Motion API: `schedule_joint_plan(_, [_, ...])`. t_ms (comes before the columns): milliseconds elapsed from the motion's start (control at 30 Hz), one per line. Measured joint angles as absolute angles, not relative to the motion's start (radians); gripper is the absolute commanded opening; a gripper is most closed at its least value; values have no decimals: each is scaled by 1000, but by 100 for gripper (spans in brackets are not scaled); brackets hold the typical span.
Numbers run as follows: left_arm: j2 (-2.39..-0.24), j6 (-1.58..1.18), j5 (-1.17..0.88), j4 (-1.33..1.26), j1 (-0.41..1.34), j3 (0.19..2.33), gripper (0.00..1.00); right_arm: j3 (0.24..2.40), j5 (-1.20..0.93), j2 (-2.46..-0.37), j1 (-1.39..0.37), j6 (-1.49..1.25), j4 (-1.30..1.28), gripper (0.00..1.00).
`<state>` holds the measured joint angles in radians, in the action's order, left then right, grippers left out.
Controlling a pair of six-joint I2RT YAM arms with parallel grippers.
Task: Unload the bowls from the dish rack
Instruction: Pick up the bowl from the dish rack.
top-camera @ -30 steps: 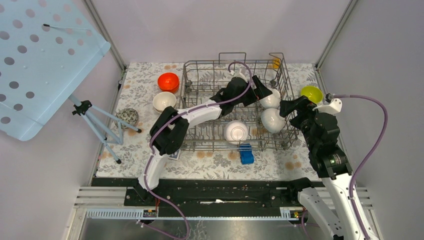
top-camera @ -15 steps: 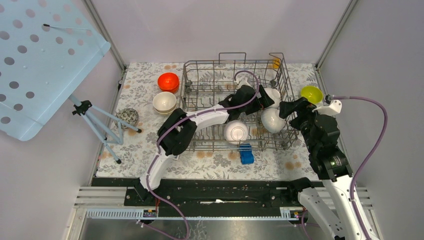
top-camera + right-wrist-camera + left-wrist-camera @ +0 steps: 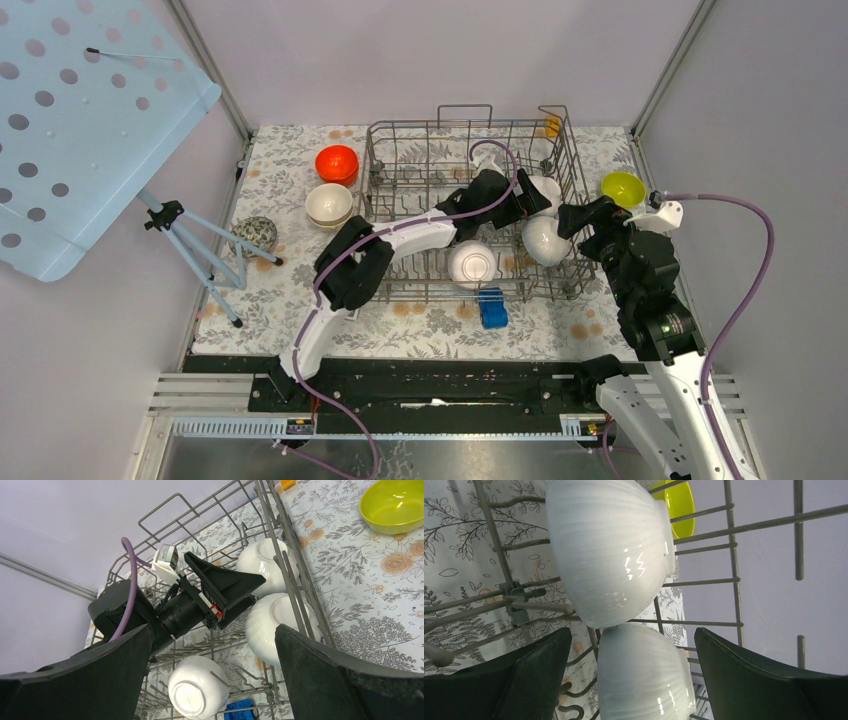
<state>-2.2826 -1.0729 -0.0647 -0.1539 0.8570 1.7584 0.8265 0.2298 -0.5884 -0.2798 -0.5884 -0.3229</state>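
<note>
Three plain white bowls (image 3: pixel 472 264) rest inside the grey wire dish rack (image 3: pixel 430 124)

Three white bowls (image 3: pixel 472 263) — three coloured (orange (image 3: pixel 337 163), beige (image 3: pixel 328 204), yellow-green (image 3: pixel 622 187)) — one rack (image 3: pixel 420 123).

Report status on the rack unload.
Left gripper open inside dish rack, jaws flanking a white bowl, no contact. Right gripper open, empty, near rack's right side. Rack wires crowd the bowl.
</note>
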Motion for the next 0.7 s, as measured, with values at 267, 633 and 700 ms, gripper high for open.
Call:
schedule_joint_plan(267, [-2238, -1019, -69, -148, 852, 1658, 99, 826, 245, -580, -282, -584, -323, 100])
schedule_joint_plan(633, [-1960, -877, -44, -91, 834, 1554, 99, 826, 245, -579, -284, -583, -323, 100])
schedule_joint_plan(700, [-1936, -861, -57, -79, 836, 1559, 99, 826, 245, -581, -284, -583, -324, 100])
